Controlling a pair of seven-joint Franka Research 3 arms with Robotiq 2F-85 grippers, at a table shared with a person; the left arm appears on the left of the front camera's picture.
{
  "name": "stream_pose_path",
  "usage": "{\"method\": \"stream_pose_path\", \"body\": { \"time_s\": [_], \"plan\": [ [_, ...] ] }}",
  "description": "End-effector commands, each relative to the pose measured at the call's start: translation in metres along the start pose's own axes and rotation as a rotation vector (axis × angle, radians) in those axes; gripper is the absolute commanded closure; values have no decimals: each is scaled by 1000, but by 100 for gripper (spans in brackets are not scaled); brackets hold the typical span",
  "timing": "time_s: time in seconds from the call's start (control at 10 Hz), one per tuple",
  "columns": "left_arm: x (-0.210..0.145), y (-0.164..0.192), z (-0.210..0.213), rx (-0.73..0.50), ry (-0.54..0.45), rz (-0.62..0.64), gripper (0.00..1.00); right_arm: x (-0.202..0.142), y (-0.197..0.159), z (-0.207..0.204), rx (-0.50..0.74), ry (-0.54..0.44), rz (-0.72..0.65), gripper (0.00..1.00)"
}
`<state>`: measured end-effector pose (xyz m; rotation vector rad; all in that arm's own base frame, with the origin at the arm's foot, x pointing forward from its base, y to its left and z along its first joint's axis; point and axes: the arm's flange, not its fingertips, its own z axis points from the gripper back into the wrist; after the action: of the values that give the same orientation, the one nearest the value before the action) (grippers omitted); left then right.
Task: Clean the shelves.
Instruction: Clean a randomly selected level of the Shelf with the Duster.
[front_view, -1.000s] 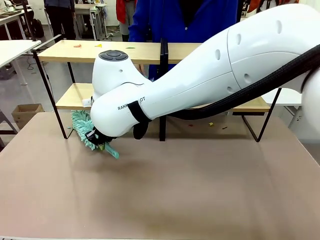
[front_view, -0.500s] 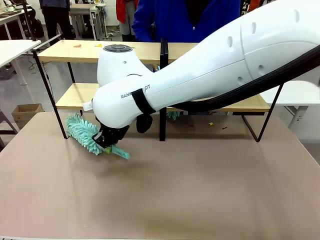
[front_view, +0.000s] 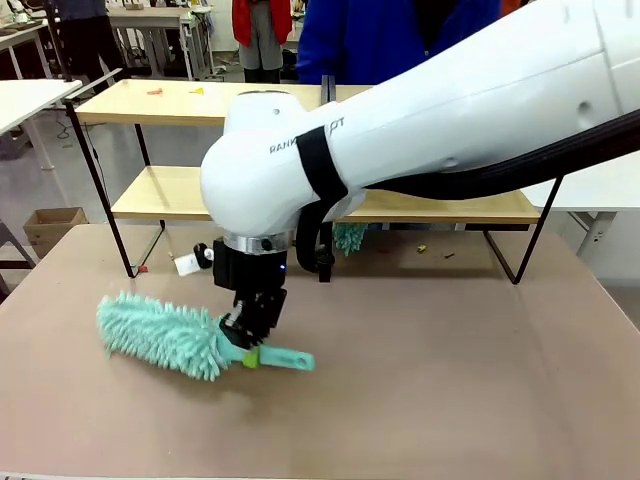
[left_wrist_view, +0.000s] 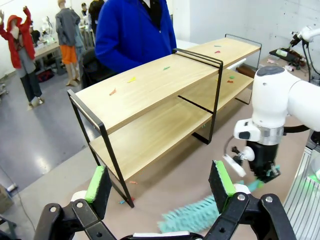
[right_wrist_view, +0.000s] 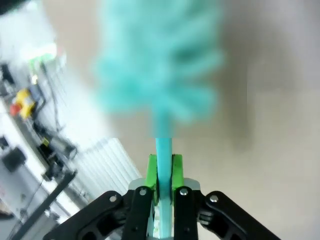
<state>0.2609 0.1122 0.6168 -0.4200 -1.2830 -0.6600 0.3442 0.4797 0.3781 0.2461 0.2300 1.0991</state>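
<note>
Right gripper (front_view: 250, 335): clamped tight on the handle of 1 teal duster (front_view: 160, 338), fluffy head extended beyond the fingertips. Shelves (front_view: 170, 195), 2 tiers, are placed just behind it. Left gripper (left_wrist_view: 159, 182): spread wide, nothing held.

a beige table (front_view: 450, 390) carries the shelves (left_wrist_view: 150, 85), whose black legs stand on its far half. on the top board (front_view: 130, 105) lie small coloured bits (front_view: 154, 91): an orange one and a yellow one near the left end, and more strung along it in the left wrist view. in that view the lower board (front_view: 160, 195) holds a green bit (left_wrist_view: 231, 77) in its far section. on the table under the shelves lie a few crumbs (front_view: 421, 248) right of the centre post and a red speck (front_view: 143, 268) by the left leg. a teal duster (front_view: 160, 335) sits low over the table's left front; whether its fluff touches cannot be told.
</note>
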Motion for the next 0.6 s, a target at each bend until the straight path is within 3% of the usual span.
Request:
{"method": "stream_pose_path", "body": {
  "time_s": [0.0, 0.2, 0.5],
  "plan": [
    [0, 0, 0, -1, 8, -6, 0, -36, -3, 13, 93, 66, 104, 88],
    [0, 0, 0, -1, 8, -6, 0, -59, -4, 32, 150, -23, 138, 88],
    [0, 0, 0, -1, 8, -6, 0, -94, -25, 64, 203, -250, 145, 88]
  ]
}}
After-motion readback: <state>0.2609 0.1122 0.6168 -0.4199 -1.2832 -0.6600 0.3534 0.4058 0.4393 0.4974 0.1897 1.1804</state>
